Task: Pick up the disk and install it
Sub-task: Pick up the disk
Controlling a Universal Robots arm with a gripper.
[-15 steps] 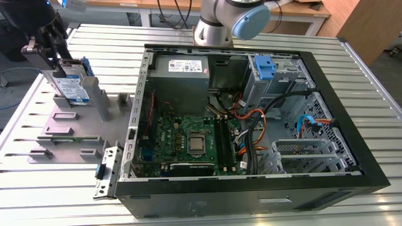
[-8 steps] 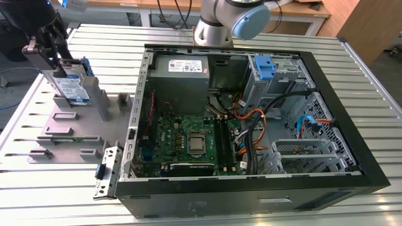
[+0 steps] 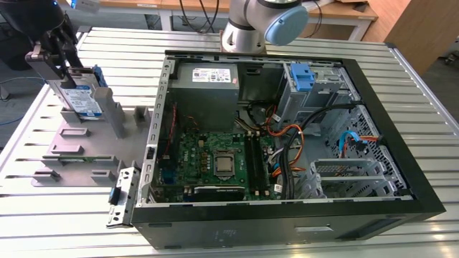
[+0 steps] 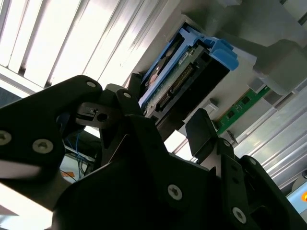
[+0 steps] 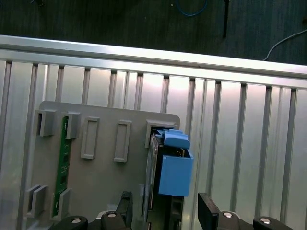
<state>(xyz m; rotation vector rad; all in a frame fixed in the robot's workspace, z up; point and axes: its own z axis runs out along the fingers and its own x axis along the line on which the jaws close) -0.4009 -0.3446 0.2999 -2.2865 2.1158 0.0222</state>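
disk (image 3: 77, 102) upright in grey holder (image 3: 83, 158) | judged stiff, heavy, shock-sensitive | take by both flat metal faces | pincer (image 5: 166, 202) open, straddling it

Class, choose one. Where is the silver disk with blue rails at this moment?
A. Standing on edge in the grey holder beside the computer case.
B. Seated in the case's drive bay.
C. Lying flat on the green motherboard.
A: in the exterior view the disk stands on edge in the grey holder, outside the open computer case, with the gripper at its top end.
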